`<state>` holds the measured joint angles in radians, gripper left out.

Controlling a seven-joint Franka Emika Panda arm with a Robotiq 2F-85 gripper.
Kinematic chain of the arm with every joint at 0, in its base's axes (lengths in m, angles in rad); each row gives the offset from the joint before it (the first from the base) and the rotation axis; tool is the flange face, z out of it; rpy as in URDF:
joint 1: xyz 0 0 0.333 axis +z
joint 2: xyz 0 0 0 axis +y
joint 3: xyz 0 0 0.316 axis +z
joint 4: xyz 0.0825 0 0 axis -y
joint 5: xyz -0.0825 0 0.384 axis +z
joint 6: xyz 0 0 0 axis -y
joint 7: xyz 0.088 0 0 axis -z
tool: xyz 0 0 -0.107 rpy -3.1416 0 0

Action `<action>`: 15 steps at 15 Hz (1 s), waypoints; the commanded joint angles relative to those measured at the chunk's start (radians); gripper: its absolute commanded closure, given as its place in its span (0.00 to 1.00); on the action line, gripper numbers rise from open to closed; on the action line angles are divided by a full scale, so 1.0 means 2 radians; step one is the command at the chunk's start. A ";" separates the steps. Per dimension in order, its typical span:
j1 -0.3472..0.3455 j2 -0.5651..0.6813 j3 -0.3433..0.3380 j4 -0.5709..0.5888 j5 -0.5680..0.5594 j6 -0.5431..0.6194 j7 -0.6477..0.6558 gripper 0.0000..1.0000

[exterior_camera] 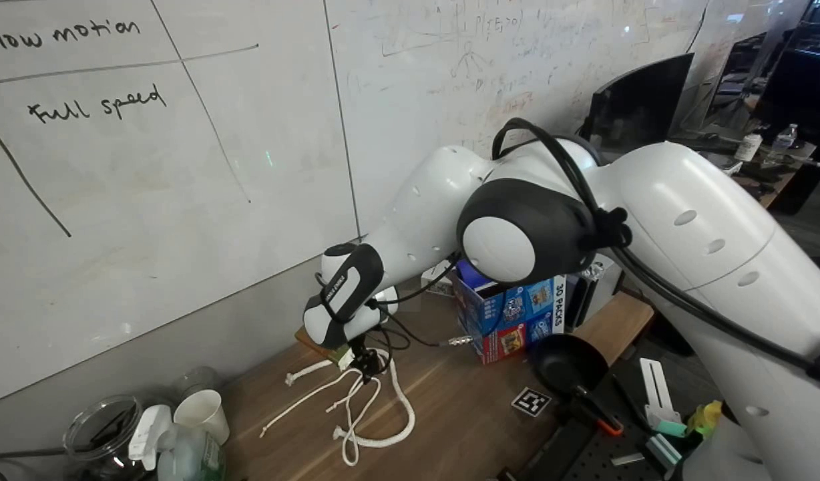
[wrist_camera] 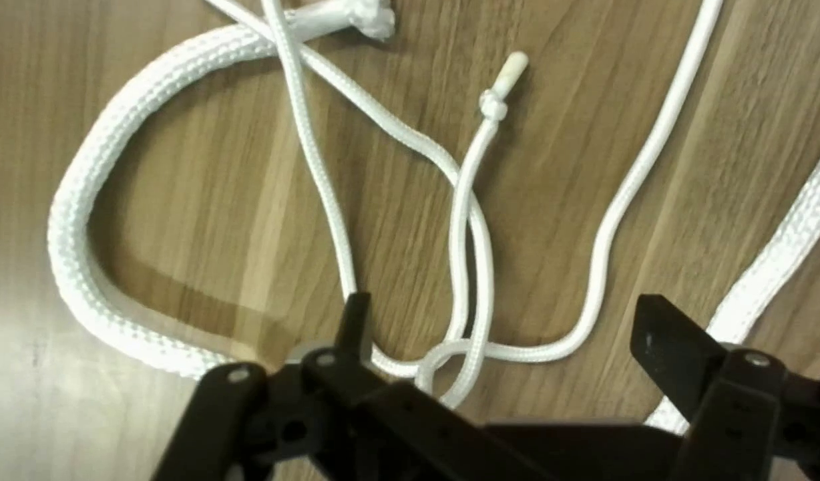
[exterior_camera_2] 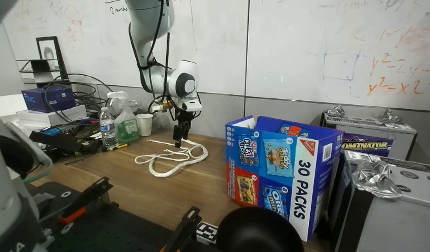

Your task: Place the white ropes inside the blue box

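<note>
The white ropes, one thick and some thin, lie in loose crossing loops on the wooden table. The thick rope shows in both exterior views [exterior_camera: 408,411] [exterior_camera_2: 162,174] and in the wrist view [wrist_camera: 69,227]. A thin rope [wrist_camera: 600,254] loops between the fingers in the wrist view. My gripper [wrist_camera: 505,304] is open, fingers wide apart above the ropes, holding nothing visible. It points down over the ropes in both exterior views [exterior_camera: 368,374] [exterior_camera_2: 180,138]. The blue box [exterior_camera: 480,314] stands upright, open at the top, apart from the ropes [exterior_camera_2: 262,166]. Its bottom inside is hidden.
A black pan [exterior_camera: 565,364] [exterior_camera_2: 258,231] stands in front of the blue box. A spray bottle [exterior_camera_2: 126,120], a paper cup [exterior_camera_2: 145,125] and a water bottle [exterior_camera_2: 108,129] stand beyond the ropes. Metal appliances [exterior_camera_2: 386,203] stand beside the box. The whiteboard wall [exterior_camera_2: 215,70] runs behind.
</note>
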<state>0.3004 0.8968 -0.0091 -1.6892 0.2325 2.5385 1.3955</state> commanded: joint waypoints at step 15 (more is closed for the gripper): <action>0.002 0.010 0.001 -0.027 0.020 0.074 0.081 0.00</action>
<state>0.2820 0.9147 0.0157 -1.7231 0.2597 2.6185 1.4971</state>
